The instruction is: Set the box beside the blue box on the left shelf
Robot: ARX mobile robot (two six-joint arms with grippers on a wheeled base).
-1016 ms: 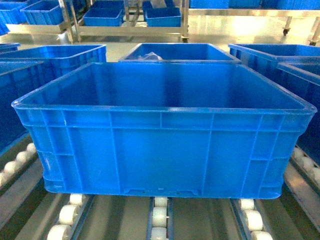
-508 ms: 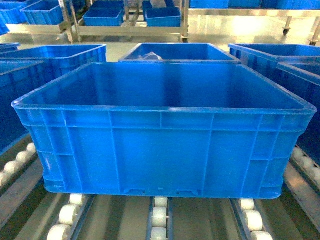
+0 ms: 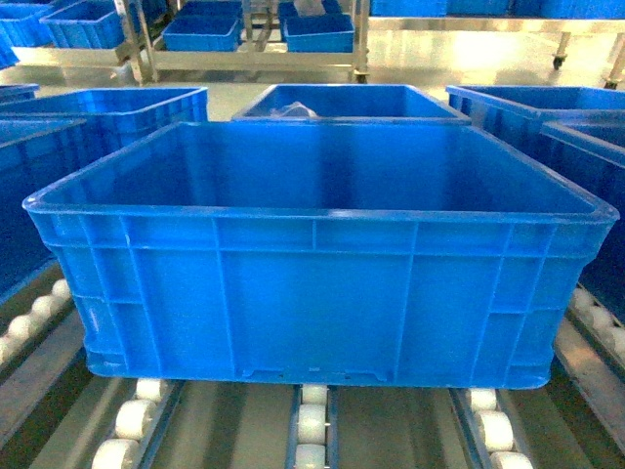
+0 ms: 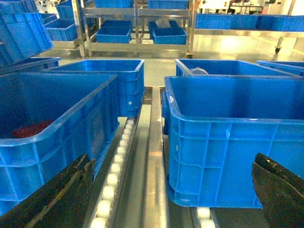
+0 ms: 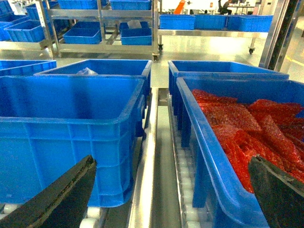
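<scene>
Left wrist view: left claw point(image 4: 173, 190) wide open, empty.

Box point(image 3: 317, 293) of glossy moulded blue plastic with ribbed walls, smooth interior, shelf point(image 3: 234, 430) rails ahead of the pincers of matt grey metal, rollers point(image 3: 311, 422) of smooth white plastic, left gripper point(image 4: 173, 190) fingers point(image 4: 61, 194) seen as dull, scuffed black, crinkled shiny red bags point(image 5: 247, 128) beside the right gripper point(image 5: 171, 190)
</scene>
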